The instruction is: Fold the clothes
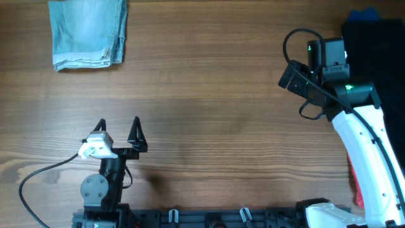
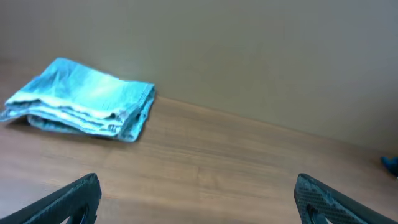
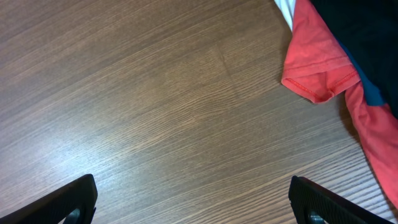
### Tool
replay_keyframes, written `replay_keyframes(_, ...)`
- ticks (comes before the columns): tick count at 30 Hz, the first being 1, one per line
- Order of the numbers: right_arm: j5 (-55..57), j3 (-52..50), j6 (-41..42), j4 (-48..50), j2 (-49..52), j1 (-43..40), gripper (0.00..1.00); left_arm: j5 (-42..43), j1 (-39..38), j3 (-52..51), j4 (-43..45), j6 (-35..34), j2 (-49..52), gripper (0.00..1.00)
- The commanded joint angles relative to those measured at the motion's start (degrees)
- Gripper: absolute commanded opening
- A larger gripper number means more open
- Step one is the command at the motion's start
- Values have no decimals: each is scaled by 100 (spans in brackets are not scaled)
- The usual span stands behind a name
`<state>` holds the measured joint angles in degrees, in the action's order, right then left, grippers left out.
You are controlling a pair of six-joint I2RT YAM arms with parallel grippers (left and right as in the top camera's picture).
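Starting at the claws: our left gripper (image 1: 119, 121) has its two black fingers spread wide with nothing between them, just bare brown wood-grain table (image 1: 221, 126) underneath. Our right gripper (image 3: 189, 196) is equally wide and equally empty.

The bit that matters is where the light-blue faded denim shorts (image 1: 88, 31) are. They sit as a flat stacked bundle in the table's far left corner, and the top edge runs out of the overhead shot. Taking the shorts as our landmark, the left gripper is well apart from them, on the near side and slightly to their right. From that claw the bundle lies ahead and a little left, which is also how the left wrist view shows it (image 2: 81, 99). The bundle is close to square from above. From the left wrist its longer side runs across the view, and the layered edges face us and the right.

The right gripper is much farther from the shorts, across the table to their right. It hangs next to a crumpled red shirt (image 3: 317, 62) and a black garment (image 1: 380, 38).

So if the shorts need tidying, we'd say the left arm is the one to use. To us the shorts already look folded.

No brand, label or writing we can read anywhere.
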<state>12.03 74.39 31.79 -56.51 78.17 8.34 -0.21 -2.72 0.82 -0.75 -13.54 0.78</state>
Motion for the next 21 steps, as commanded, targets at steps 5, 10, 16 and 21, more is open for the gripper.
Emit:
replay_keyframes(5, 37, 15, -26, 0, 22, -17, 100, -96, 39, -50, -332, 136, -63, 100)
replay_keyframes(10, 37, 15, -26, -2, 22, -17, 100, -94, 39, -50, -334, 136, -61, 100)
replay_keyframes(16, 37, 15, -28, 0, 22, -17, 100, -94, 39, -50, -334, 136, -61, 100)
replay_keyframes(21, 11, 15, -20, 15, -70, -7, 100, -94, 39, -50, -334, 136, -61, 100)
